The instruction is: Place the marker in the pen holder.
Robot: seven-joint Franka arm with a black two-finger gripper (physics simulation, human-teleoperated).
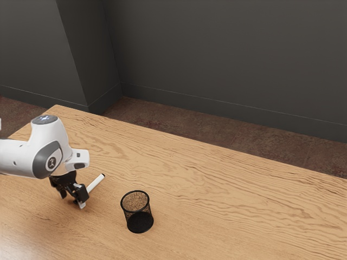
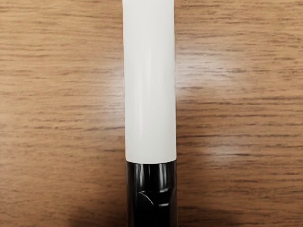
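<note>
Exterior view first: the marker [image 1: 96, 183] looks to lie on the table [image 1: 233, 184], near the end where my arm comes in. It lies at a slant. Its far end, with a small black tip, points to the table's far edge and the exterior view's right. The other end runs back to my gripper [image 1: 72, 201] and goes out of sight behind it. The wrist view shows the long white part reaching away, with the black part closest to my jaws.

My jaws look spread, one finger well apart from the other, and I can't see them pinching anything. They look set across the marker, not along it, so I think closing them would squeeze its two long sides. I can't tell if the marker is right between them or a bit below. I would check that first, since a high squeeze could miss or roll it.

The holder [image 1: 140, 221] stands upright on the table, on the near-edge side of the marker and toward the exterior view's right. After a good grip, I'd lift, turn the marker up on end, and carry it over the holder's rim.
</note>
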